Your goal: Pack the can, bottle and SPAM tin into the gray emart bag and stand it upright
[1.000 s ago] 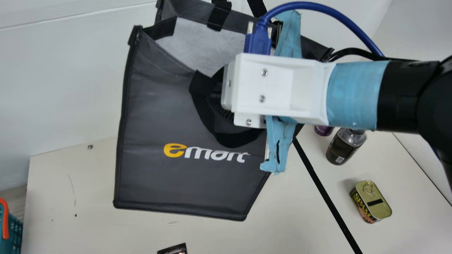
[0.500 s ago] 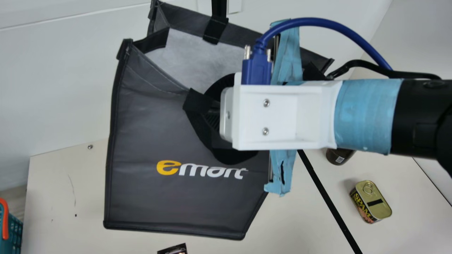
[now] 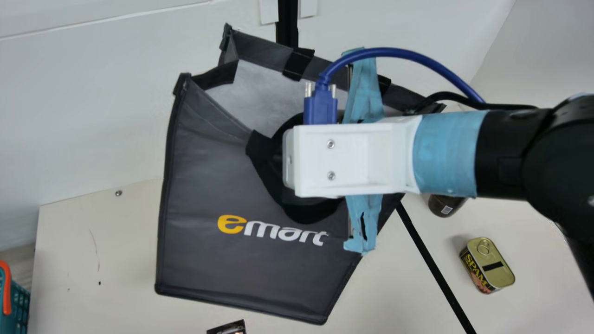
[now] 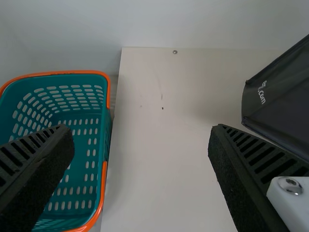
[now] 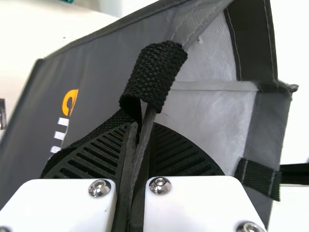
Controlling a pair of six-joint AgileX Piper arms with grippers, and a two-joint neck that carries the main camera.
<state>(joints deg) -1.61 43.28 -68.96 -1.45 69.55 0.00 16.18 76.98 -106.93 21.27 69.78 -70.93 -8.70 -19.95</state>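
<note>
Table (image 3: 116, 260) in view. We note the gray emart bag (image 3: 232, 264), mouth open. Our right pincer (image 3: 343, 160) grips its front rim; left pincer (image 4: 141, 145) wide. Toward the right edge, bottle (image 3: 443, 205), partly hidden, and SPAM tin (image 3: 488, 266), lid up.

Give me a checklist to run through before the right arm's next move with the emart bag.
1. Right gripper closed on the emart bag: ok, its fingers pinch the rim by the black handle.
2. Bag mouth open: ok, the pale lining shows.
3. Bag base flat on the table: cannot tell.
4. SPAM tin packed: not ok, it lies outside the bag on the table.
5. Bottle packed: not ok, it is outside too, partly behind the right arm.
6. Left gripper free to help: ok, fingers apart with nothing between them.
</note>
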